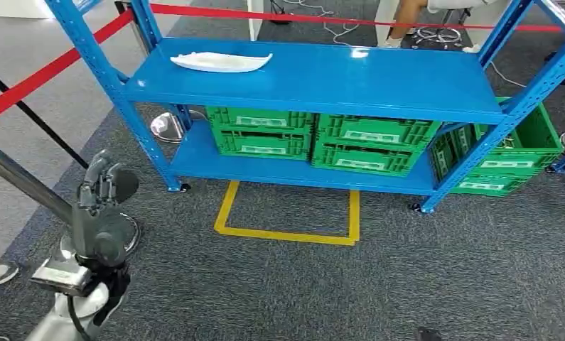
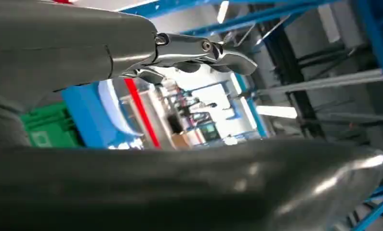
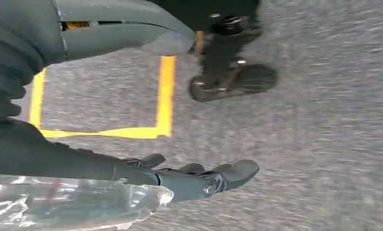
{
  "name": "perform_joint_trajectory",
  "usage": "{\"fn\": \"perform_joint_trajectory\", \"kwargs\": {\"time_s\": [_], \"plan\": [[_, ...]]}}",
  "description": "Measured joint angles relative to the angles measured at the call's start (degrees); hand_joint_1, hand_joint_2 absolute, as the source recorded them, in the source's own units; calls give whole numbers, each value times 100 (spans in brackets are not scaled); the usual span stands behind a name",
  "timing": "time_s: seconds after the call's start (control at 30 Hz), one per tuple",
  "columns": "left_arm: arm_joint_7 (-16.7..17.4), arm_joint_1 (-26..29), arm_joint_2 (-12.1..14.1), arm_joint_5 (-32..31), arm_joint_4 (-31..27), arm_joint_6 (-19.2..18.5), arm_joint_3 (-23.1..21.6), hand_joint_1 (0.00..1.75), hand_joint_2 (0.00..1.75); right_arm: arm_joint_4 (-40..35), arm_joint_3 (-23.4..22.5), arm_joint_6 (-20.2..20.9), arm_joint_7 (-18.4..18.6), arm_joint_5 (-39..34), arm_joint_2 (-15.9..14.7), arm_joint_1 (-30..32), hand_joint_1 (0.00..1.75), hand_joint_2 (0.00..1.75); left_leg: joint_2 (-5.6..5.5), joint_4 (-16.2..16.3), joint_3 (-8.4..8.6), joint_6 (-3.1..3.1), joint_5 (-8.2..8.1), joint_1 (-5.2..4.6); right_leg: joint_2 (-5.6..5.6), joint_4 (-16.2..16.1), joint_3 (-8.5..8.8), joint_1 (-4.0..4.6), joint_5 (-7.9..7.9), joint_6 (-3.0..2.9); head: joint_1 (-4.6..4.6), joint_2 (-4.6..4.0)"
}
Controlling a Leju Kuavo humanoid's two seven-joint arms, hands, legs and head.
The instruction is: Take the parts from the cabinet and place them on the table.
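Left hand raised at lower left of head view, fingers apart, nothing in them. White part lies flat on top shelf of blue cabinet, toward its left end, well apart from that hand. Green crates fill lower shelf; yellow floor marking in front. Right hand, wrist view: fingers extended over carpet; clear plastic bag lies against them, grip cannot be told.

High head view; close wrist views
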Motion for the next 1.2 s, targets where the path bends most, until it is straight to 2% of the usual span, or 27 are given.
{"fn": "perform_joint_trajectory", "kwargs": {"time_s": [0.27, 0.47, 0.57, 0.67, 0.9, 1.2], "plan": [[-50, 105, 59, 43, -231, 65, -2, 0, 0, -33, 2, -57, -24, -67, -76, -97, 0, 175, -1, 0, 1, 0, 2, 1, -1, 0, 0, 1, 1, 1, 0, 0], [-116, 141, 81, 145, -231, 157, 33, 0, 0, -28, -33, -70, 398, -118, -81, 46, 0, 175, -1, 0, 0, -1, 0, 2, -1, 0, -1, 1, 0, 0, -2, 0], [-149, 208, 81, 243, -231, 194, 129, 0, 0, -13, -79, -105, 819, -153, -55, 133, 0, 175, -1, 0, -1, -1, -1, 2, 0, 1, -2, 1, -1, 0, 0, 0], [-153, 302, 83, 256, -249, 214, 205, 0, 0, -7, -98, -109, 960, -92, -6, 186, 0, 175, 0, -1, -2, -1, -1, 2, 1, 1, -2, 1, -2, 0, 0, 0], [-166, 459, 79, 297, -262, 181, 273, 0, 0, -7, -109, -61, 575, -70, 15, 193, 0, 175, -1, 0, -1, -1, 0, 1, 0, 0, -1, 1, -1, 0, 0, 0], [-168, 501, 74, 297, -262, 177, 293, 0, 0, -7, -111, -50, 544, -70, 13, 193, 0, 175, -1, 0, -1, -1, 0, 1, 0, 0, -1, 1, -1, 0, -2, 0]]}}
